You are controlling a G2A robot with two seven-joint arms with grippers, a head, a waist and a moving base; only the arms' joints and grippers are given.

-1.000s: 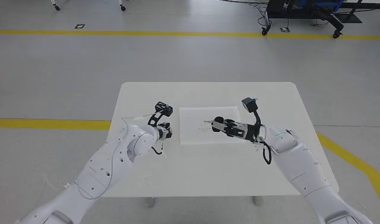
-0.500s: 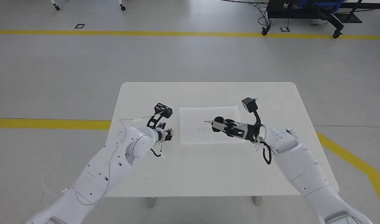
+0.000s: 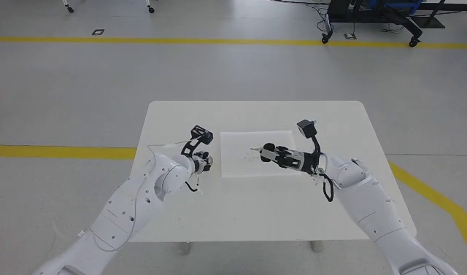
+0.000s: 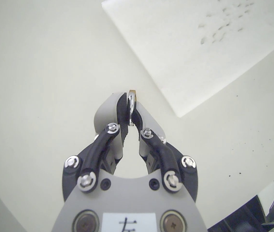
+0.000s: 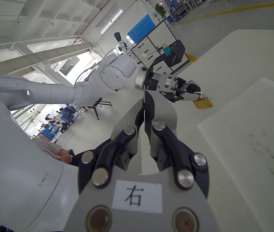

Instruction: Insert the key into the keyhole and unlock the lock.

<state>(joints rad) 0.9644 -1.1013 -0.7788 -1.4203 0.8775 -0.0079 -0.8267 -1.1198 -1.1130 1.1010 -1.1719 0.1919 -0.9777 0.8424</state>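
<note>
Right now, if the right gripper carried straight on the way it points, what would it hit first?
Probably the left gripper, which holds a brass padlock by its shackle beside the white foam pad. The right gripper, key in its tips, aims roughly at it, though depth is unclear.

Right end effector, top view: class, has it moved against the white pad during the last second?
No. The right end effector keeps its place over the middle of the white pad.
</note>
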